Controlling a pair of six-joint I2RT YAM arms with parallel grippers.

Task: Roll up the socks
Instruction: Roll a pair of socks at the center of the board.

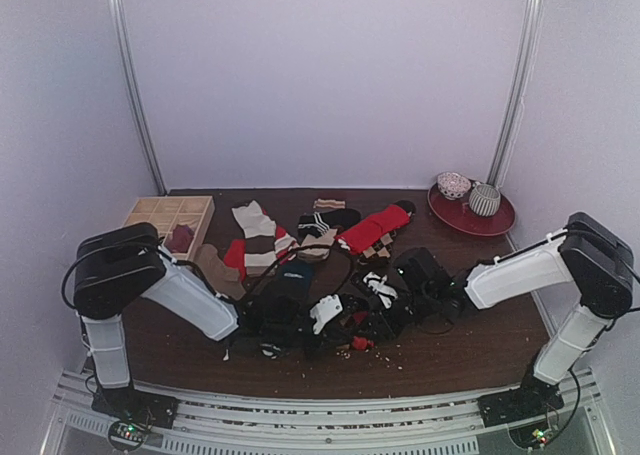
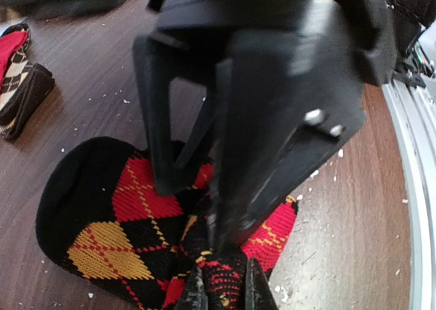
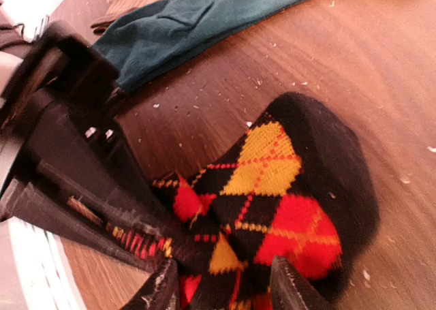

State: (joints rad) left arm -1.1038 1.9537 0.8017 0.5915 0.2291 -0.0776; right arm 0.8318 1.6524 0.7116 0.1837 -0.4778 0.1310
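One argyle sock (image 3: pixel 272 187) in play: spread on the table (image 3: pixel 368 65) ahead of both sets of jaws, its near end bunched between them. Our left gripper (image 2: pixel 225 293) was clamped on that pinched fold. Our right gripper (image 3: pixel 221 289) had its jaws apart, straddling the fold. We judged the roll wanted a firm left pinch and the right closing low, knit taut. Soft stretchy knit, rounded black end, red and yellow diamonds. Beyond the right jaws: plain teal sock (image 3: pixel 204 17), lint-flecked wood.
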